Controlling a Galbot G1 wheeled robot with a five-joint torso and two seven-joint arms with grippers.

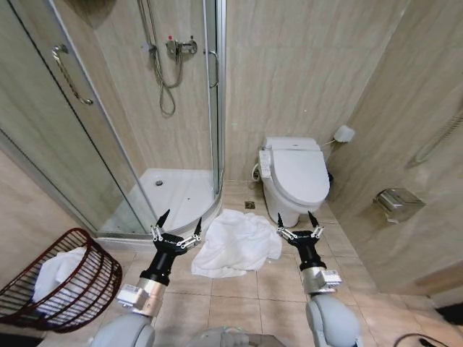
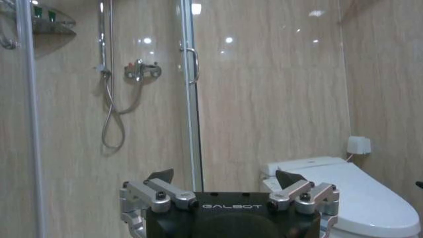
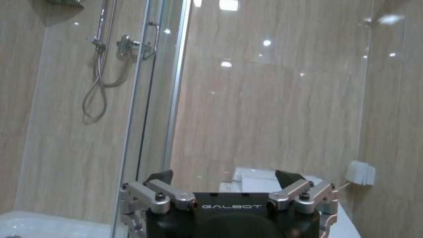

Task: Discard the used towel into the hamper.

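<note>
Head view: one white towel point(image 1: 236, 243) crumpled on the tiled floor point(image 1: 239, 300), between shower tray point(image 1: 177, 196) and toilet point(image 1: 295, 176), just ahead of both grippers. One hamper point(image 1: 64, 280) at the robot's far left, standing upright, with white cloth point(image 1: 55, 270) already inside; well apart from the towel. Left gripper point(image 1: 177, 230) raised over the floor beside the towel's left edge, fingers spread, holding nothing. Right gripper point(image 1: 297, 224) by the towel's right edge, near the toilet base, likewise spread and empty.

Left wrist view: left gripper point(image 2: 225, 177) fingertips wide apart — beyond them shower hose point(image 2: 112, 116), glass door frame point(image 2: 190, 94), toilet lid point(image 2: 360, 191). Right wrist view: right gripper point(image 3: 225, 176) same spread; wall tiles and glass door edge point(image 3: 142, 99) beyond.

Open floor in front of the hamper; wall close on the right.
</note>
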